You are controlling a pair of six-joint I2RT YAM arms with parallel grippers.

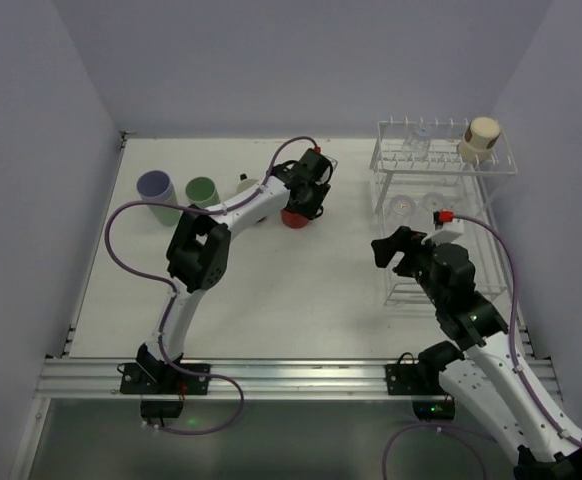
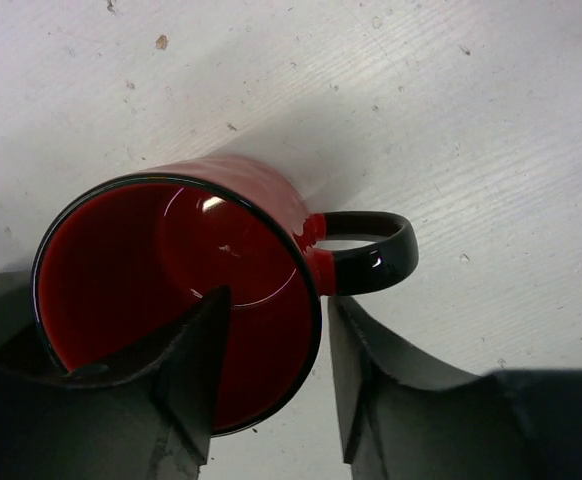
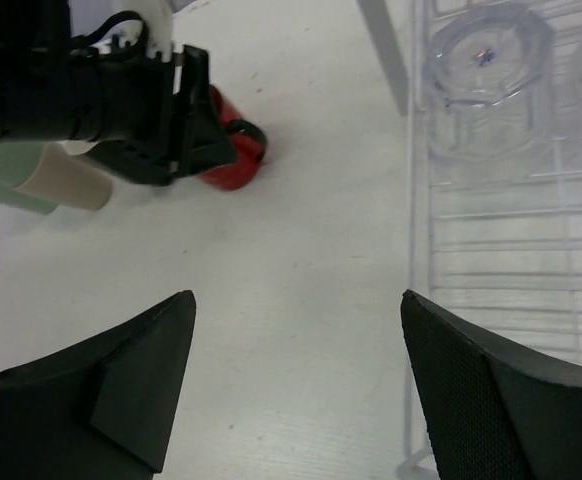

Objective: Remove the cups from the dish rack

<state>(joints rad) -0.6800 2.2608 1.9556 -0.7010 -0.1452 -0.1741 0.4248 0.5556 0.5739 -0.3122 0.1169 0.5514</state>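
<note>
A red mug [image 2: 171, 290] with a black handle [image 2: 376, 250] stands upright on the white table [image 1: 301, 290]. My left gripper [image 2: 276, 300] straddles its rim, open. One finger [image 2: 186, 370] is inside the mug, the other [image 2: 371, 380] stands outside with a small gap to the wall. The dish rack [image 1: 449, 215] stands at the right, holding a beige cup [image 1: 481, 138] on top and clear glasses [image 1: 403, 205] upside down. My right gripper [image 3: 296, 295] hangs open and empty over the table, just left of the rack [image 3: 511, 250].
A lavender tumbler [image 1: 156, 190] and a green tumbler [image 1: 202, 190] stand at the back left. The right wrist view also shows a beige tumbler [image 3: 66, 180] beside the left arm. Walls close in the table on three sides.
</note>
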